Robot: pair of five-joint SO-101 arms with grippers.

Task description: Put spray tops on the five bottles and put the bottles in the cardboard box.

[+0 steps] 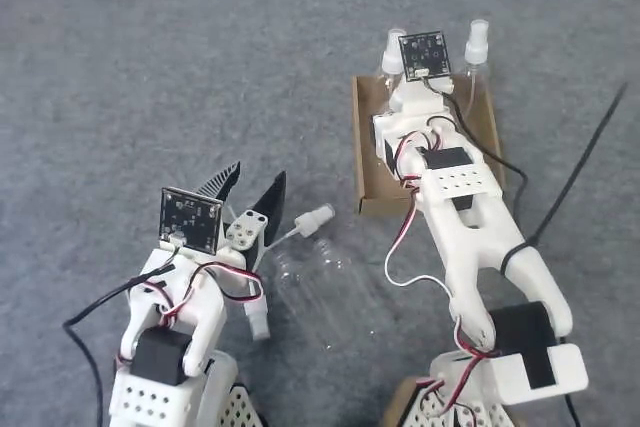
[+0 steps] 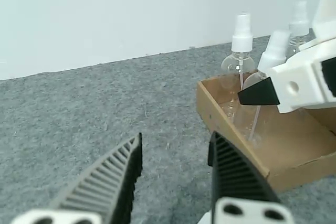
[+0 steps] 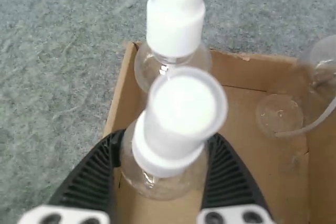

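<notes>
**Desk:** What is seen closest in?

**Caption:** The left gripper [image 2: 176,142], well above the carpet [image 1: 120,97]. Its ribbed jaws are spread apart and nothing is held between them.

**Desk:** And just past it?

**Caption:** A loose bottle [image 1: 322,287] is laid on its side just beside that gripper, with a spray top [image 1: 312,219] lying loose near it. Whether the clear plastic is one bottle or two cannot be told. The gripper is judged to be parked open there so that this bottle can be taken next.

**Desk:** Where is the work being done?

**Caption:** Farther off, in the box [image 1: 362,152]. The right gripper [image 3: 165,141] is clamped on the body of a capped bottle [image 3: 178,114], which is held tilted inside the box, close to a side wall. Whether it is touching the floor cannot be told. The grip is placed below the top, likely so that the bottle can be set down standing and the sprayer left untouched.

**Desk:** What is at the back?

**Caption:** Two more bottles, tops on, are stood along the far wall. The rear bottle [image 2: 241,40] is directly behind the capped bottle, and the corner bottle [image 2: 299,17] is set apart from it. They are packed to the back, it seems, so that room is left in front.
</notes>
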